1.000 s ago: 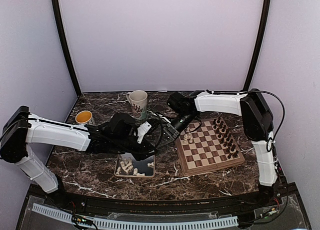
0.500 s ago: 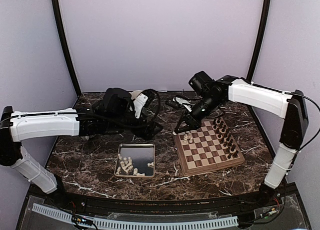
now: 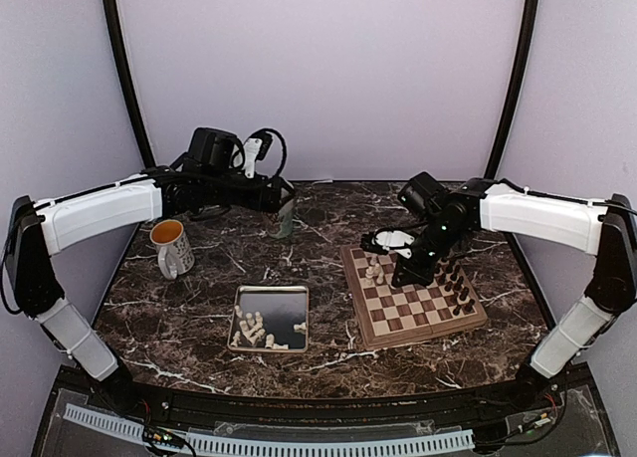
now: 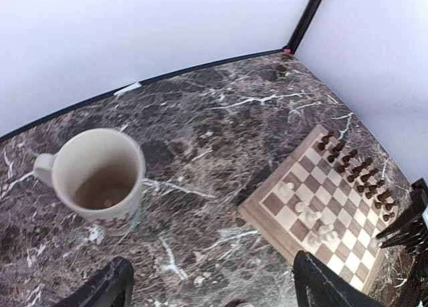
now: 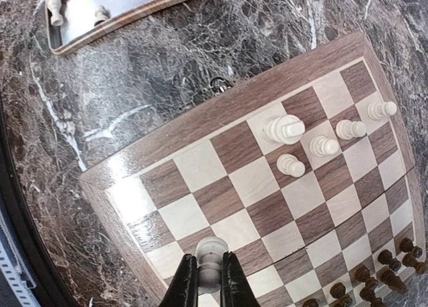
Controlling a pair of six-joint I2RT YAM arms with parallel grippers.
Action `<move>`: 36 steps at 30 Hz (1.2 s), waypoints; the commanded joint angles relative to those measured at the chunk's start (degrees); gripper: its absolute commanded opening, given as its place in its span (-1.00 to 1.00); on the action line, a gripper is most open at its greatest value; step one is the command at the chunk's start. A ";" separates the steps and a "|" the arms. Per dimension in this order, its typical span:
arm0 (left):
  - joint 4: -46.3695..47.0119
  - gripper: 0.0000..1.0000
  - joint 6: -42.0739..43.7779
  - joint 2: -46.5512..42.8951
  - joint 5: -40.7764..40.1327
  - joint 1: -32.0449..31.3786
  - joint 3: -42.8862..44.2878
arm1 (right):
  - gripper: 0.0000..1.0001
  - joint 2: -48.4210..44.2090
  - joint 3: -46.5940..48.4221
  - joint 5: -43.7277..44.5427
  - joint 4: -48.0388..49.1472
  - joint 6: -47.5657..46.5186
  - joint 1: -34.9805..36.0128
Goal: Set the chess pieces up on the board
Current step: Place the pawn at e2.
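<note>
My right pincer [image 5: 209, 265], pinching a white piece [image 5: 209, 249], has just swung over the board [image 5: 251, 181] beneath it, so placing comes next.

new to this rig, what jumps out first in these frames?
The right arm's fingers pinch a cream chess piece above the board, at the table's right, where dark pieces line one edge and a few cream ones stand opposite. More cream pieces lie heaped in the silver tray near the front. The left arm's fingers hang open above a mug at the back.
</note>
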 commanded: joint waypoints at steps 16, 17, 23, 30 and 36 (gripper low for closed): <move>4.35 0.61 -9.17 -0.65 15.46 10.57 -5.79 | -0.82 6.63 -1.52 3.31 8.09 -2.32 0.43; 4.29 0.61 -9.02 -0.71 15.49 10.54 -5.86 | -0.82 7.15 -1.31 3.37 8.20 -2.31 0.44; 4.26 0.60 -8.53 -1.26 15.41 10.53 -6.04 | -0.82 9.92 -0.61 4.52 8.95 -1.85 0.49; 4.16 0.58 -8.63 -0.90 15.55 10.56 -6.15 | -0.80 11.66 0.29 4.08 9.90 -1.41 0.44; 4.14 0.57 -8.77 -0.53 16.19 10.51 -6.14 | -0.77 12.38 0.72 4.16 10.30 -1.41 0.40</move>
